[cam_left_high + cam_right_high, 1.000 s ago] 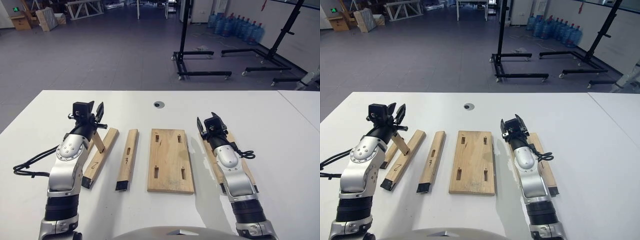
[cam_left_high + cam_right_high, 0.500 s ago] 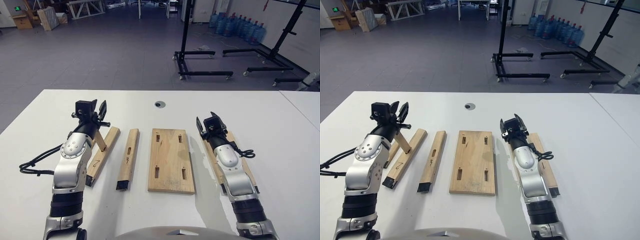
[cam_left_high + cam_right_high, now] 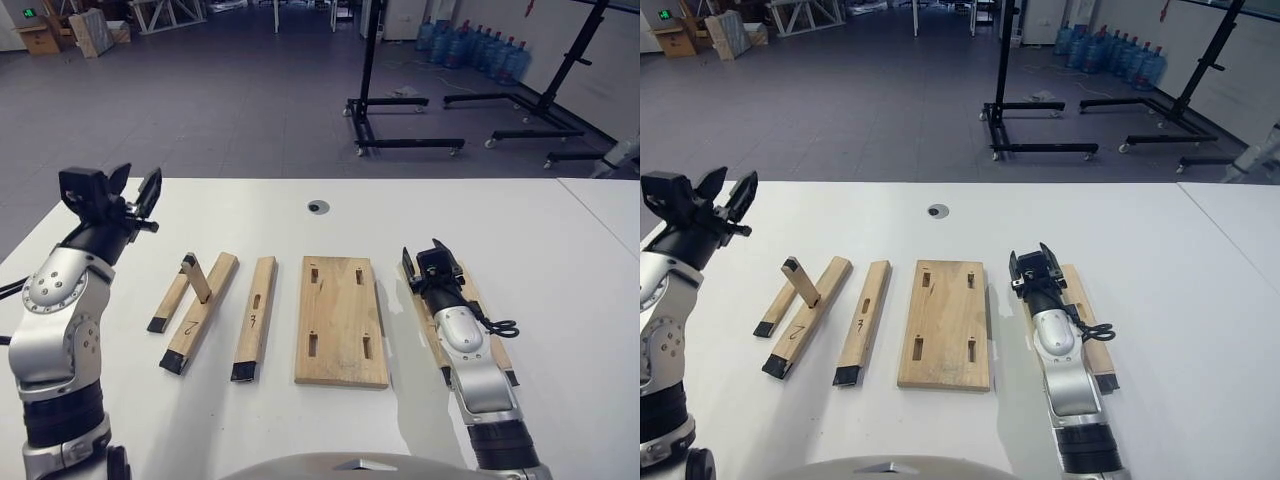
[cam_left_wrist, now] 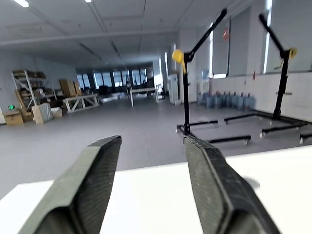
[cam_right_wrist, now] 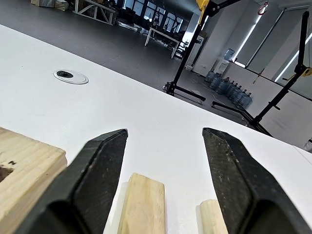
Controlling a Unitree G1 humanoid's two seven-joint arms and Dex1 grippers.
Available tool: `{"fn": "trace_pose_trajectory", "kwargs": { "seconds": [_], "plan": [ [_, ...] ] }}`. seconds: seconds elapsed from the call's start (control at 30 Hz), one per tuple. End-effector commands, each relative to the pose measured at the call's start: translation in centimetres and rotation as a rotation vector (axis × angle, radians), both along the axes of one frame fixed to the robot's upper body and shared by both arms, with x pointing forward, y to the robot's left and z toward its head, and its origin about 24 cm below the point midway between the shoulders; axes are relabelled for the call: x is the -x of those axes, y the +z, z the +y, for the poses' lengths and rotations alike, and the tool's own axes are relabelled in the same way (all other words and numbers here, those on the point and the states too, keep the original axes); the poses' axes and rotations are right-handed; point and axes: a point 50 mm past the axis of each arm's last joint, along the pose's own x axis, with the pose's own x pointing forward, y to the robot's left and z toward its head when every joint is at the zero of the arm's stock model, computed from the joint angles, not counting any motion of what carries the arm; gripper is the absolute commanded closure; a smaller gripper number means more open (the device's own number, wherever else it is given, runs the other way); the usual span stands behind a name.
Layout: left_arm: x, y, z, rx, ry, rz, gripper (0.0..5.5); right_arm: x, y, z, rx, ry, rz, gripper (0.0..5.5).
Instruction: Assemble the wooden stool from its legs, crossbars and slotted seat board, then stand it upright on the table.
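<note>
Judged at the opening step: cannot tell whether one small piece is joined yet, every other part loose on the white bench [image 3: 560, 260]. Noted the pale rectangular slotted seat board [image 3: 341, 320] flat at mid-bench, long side running near to far, four small slots showing, two toward the far end and two toward the near end. Logged two long pale wooden legs with dark near ends, one [image 3: 255, 318] just left of the board and one [image 3: 200, 312] further left, the two apart. Beside the leftmost, a shorter wooden crossbar [image 3: 168, 305] flat on the bench, with a small wooden piece [image 3: 196, 277] standing aslant; cannot tell what it rests on or is fixed in. Logged a further pair of pale wooden bars [image 3: 1076, 288] right of the board, partly under the right arm. Found the right gripper [image 3: 1032, 258] low over the far ends of that pair, spread wide, nothing held, with one bar end [image 5: 141, 204] framed between its fingers and the other at the right finger's edge. Found the left gripper [image 3: 138, 182] raised over the far left of the bench, well apart from all parts, likewise wide and empty. Next move, by estimate: lower and close the right gripper on one bar only. Likely to need a sideways shift first, with some risk of dragging the neighbour.
</note>
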Motion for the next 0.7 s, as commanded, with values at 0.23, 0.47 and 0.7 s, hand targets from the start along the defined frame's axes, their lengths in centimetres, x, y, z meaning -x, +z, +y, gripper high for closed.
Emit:
{"fn": "trace_pose_trajectory", "kwargs": {
  "seconds": [0.23,0.47,0.7],
  "plan": [
    [4.0,-2.8,-0.7,-0.06,-0.166,0.166,1.66,0.7,-0.5,0.7,-0.047,-0.002,-0.007,2.68],
    [6.5,-6.9,-0.8,-0.186,-0.132,0.313,1.66,0.9,-0.4,1.8,-0.071,0.067,-0.014,2.68],
    [9.2,-12.6,-1.5,-0.265,-0.092,0.629,1.66,1.0,0.9,2.4,-0.136,0.143,-0.07,2.68]
  ]
}}
